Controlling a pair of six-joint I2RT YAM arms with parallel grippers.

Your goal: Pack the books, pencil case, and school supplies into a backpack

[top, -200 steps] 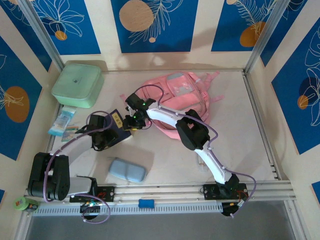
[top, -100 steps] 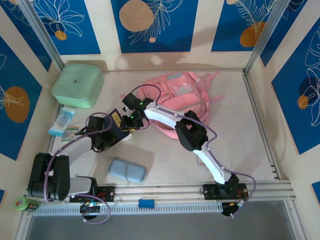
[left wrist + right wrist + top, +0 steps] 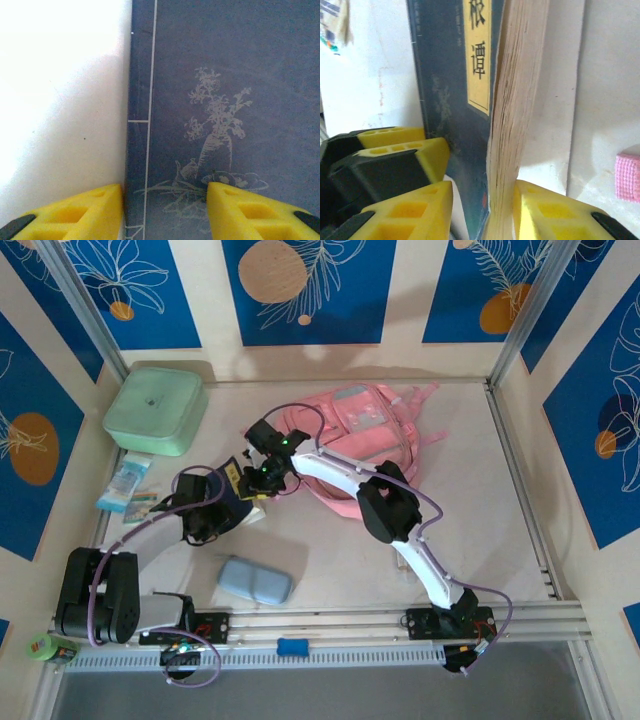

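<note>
Books (image 3: 236, 498) lie on the desk (image 3: 480, 540) at 9 o'clock of the backpack (image 3: 360, 435), just beside it.

Left gripper (image 3: 164, 195): jaws apart, straddling the spine edge of the top navy cover.

Right gripper (image 3: 482, 186): jaws bracket the page edge. Clamped or not, cannot tell.

Handling, judged: thin, light, floppy; smooth covers may slide apart. Pinch the whole stack through its thickness, close to the spine.

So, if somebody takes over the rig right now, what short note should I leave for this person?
Left end effector: open, astride one edge of the navy books.
Right end effector: around their page edge; grip unclear.
Pencil case lies on the table, near side; backpack at the back.
Done: nothing visibly packed.
Left: books, pencil case and the rest go into the backpack.
</note>
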